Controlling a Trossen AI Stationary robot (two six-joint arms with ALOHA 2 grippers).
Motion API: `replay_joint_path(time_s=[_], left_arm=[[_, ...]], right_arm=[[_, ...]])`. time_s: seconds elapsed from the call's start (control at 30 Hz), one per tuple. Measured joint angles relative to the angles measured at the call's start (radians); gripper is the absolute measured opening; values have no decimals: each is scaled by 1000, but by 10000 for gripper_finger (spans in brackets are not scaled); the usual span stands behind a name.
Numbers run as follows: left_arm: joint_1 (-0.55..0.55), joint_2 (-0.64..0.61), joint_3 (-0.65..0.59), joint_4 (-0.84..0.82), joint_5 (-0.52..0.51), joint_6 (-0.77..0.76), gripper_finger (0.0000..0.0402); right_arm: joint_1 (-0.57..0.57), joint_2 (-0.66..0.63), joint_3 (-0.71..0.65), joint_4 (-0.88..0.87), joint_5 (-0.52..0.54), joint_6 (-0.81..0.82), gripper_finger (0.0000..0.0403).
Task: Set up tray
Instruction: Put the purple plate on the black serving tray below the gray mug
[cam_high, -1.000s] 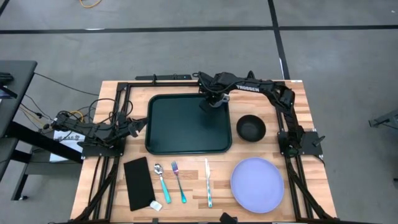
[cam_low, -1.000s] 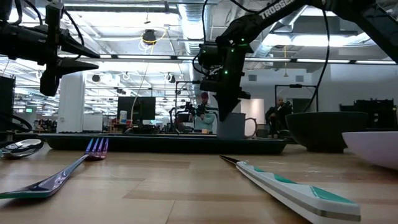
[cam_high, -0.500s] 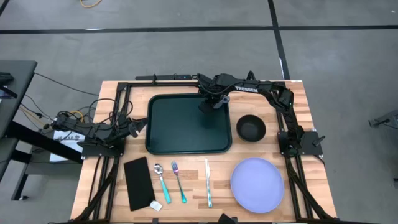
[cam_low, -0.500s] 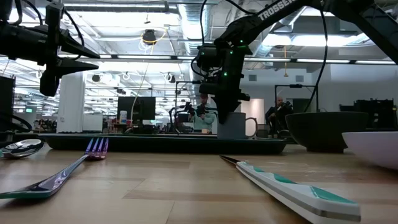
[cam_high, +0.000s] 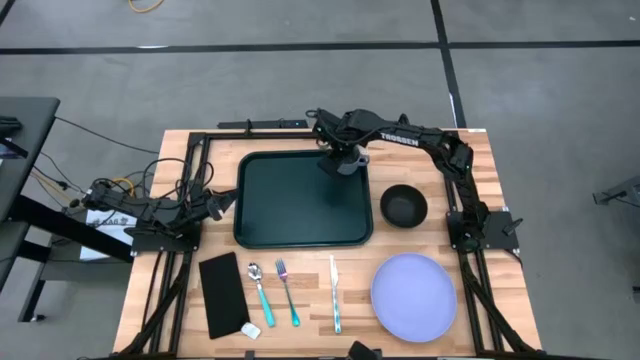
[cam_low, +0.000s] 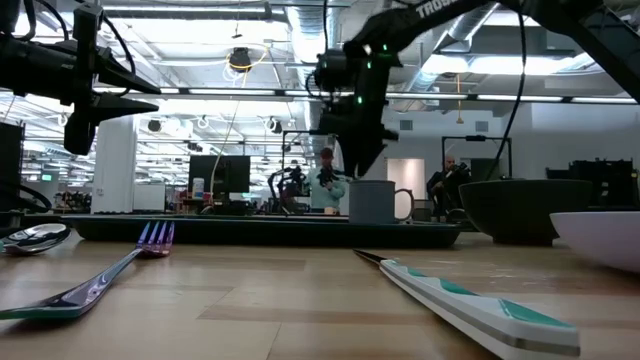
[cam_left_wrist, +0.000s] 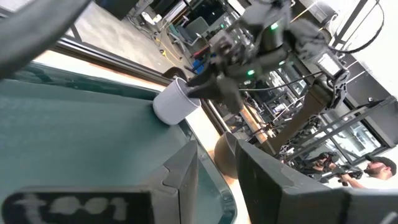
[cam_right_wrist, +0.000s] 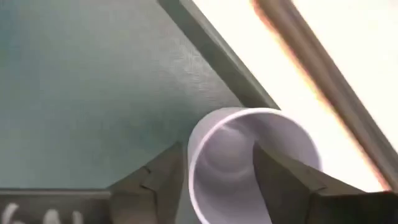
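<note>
A: Where is the tray (cam_high: 302, 198) sitting?

B: It is lying flat on the table (cam_high: 470, 170), toward the far edge, between the two arms. A pale mug (cam_low: 372, 201) is standing upright in its far right corner.

A: And the right gripper (cam_high: 341, 155)?

B: It is hovering above the mug, fingers (cam_right_wrist: 163, 176) spread either side of the rim and gripping nothing (one finger is inside the rim).

A: The left gripper (cam_high: 222, 203)?

B: It is waiting at the tray's left edge, jaws parted, empty.
</note>
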Motion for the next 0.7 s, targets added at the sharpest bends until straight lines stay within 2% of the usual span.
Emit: replay_joint_path(time_s=[0.17,0.3,0.43,0.57,0.7], left_arm=[[0,0,0,0,-2,0,96],[0,0,0,-1,-2,0,96],[0,0,0,-2,8,0,96],[0,0,1,-11,68,32,96],[0,0,2,-15,96,116,96]], right_arm=[[52,-1,222,-263,-51,77,211],[155,-26,347,-416,-59,110,217],[280,-104,359,-420,-63,166,215],[385,-173,357,-445,-50,328,211],[486,-227,349,-504,73,548,208]])
